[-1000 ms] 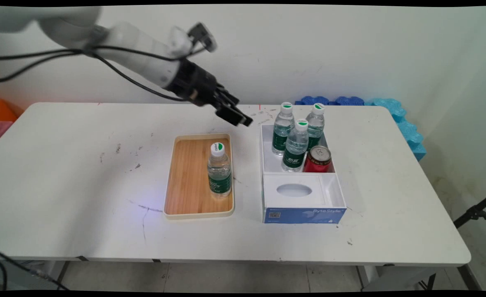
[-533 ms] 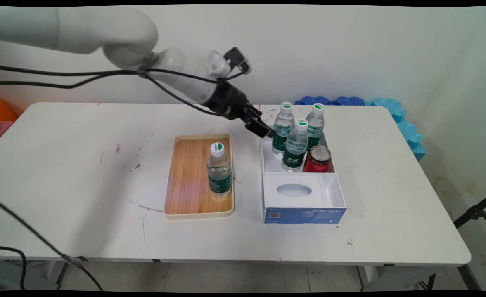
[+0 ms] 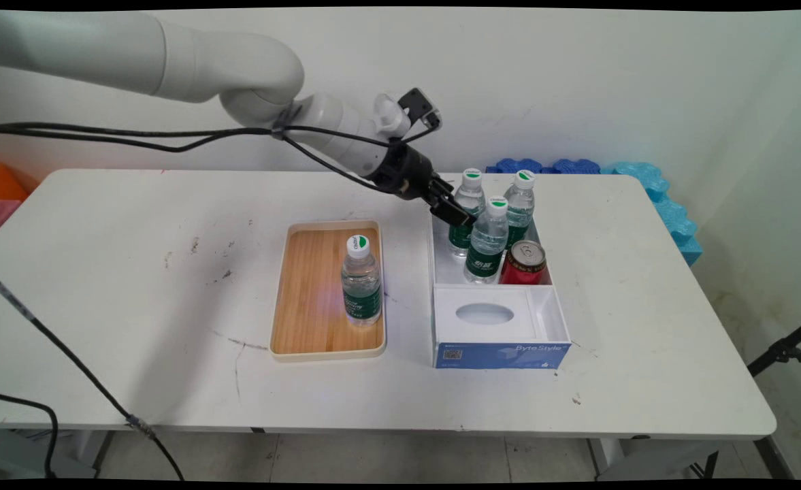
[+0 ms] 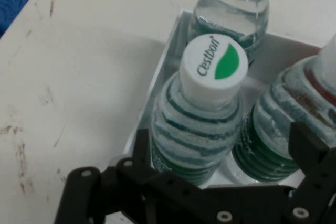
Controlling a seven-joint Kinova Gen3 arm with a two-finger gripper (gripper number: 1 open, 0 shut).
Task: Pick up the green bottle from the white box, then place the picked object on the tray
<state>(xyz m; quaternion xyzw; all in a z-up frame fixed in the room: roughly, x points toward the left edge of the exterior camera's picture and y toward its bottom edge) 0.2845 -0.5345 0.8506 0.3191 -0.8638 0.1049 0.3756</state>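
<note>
Nearest to the gripper [image 3: 460, 216]: back-left bottle [image 3: 469, 199], clear with green label and white-and-green cap, upright in the far left corner of the rear compartment of the box [image 3: 502, 355]. Reached from 10 o'clock, black fingers [image 3: 449, 207] down at the bottle's shoulder. In the hand view, claw [image 4: 220, 132] spread wide: one finger [image 4: 140, 145] at 9 o'clock of the bottle [image 4: 212, 72], between it and the box wall [image 4: 157, 93], the other out at 3 o'clock, in front of the neighbouring bottle. No clamping visible, gaps on both sides. Contact with the label hard to judge from either view.

Sharing the compartment: back-right bottle [image 3: 520, 202] at 3 o'clock of the first, front bottle [image 3: 487, 241] at about 5 o'clock and just beside it, red can [image 3: 524, 262] at 3 o'clock of the front bottle, touching or nearly so. In the hand view, probably the back-right one at the top [image 4: 231, 9] and the front one at right [image 4: 278, 140].

Near compartment of the box: white insert [image 3: 485, 313] with an oval opening; blue front panel toward 6 o'clock.

At 9 o'clock of the box, apart from it: wooden tray [image 3: 305, 299] with cream rim, a lone bottle [image 3: 361, 282] upright near its right edge.

All on a scuffed white table [image 3: 135, 272]. Blue foam blocks [image 3: 652, 182] at the far right corner, toward 2 o'clock, against the wall.
</note>
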